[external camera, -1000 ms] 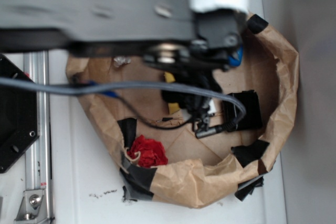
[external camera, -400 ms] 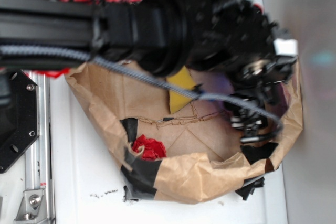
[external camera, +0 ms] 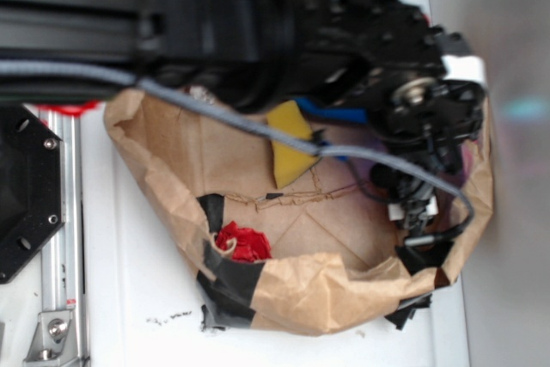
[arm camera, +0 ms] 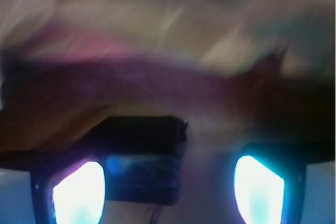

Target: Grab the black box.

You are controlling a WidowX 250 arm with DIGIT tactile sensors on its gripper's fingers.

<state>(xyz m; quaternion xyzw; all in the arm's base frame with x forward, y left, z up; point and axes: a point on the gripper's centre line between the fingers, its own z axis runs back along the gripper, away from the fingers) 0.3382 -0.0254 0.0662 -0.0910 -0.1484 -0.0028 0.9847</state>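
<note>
Gripper (arm camera: 169,184) first: in the wrist view my two fingers (arm camera: 79,192) stood wide apart, jaws spread and clamped on nothing, the pads glowing white and cyan. The black box (arm camera: 142,156) sat low between them, close against the left-hand pad in that view, with a clear gap on its other side before the second pad. Whether it actually touched the near pad I could not tell, as the view was badly blurred. Beyond the box rose a smeared dark band and then the tan paper (arm camera: 157,24), too blurred to read further.

From the exterior view, my gripper (external camera: 414,212) hung inside the right-hand part of the paper bowl (external camera: 301,298), close to its wall, and my arm (external camera: 258,32) stretched across the bowl's upper half. The box itself was hidden under me in that view. Inside the bowl lay a yellow sponge (external camera: 288,139) near the middle, a blue thing (external camera: 331,113) just beside it and partly under my arm, and a red crumpled lump (external camera: 243,242) by the lower-left wall. Black tape (external camera: 228,281) patched the rim in several places. Outside the bowl, on the left, lay a black plate (external camera: 21,204) beside a metal rail (external camera: 60,238), all on the white table (external camera: 129,298).
</note>
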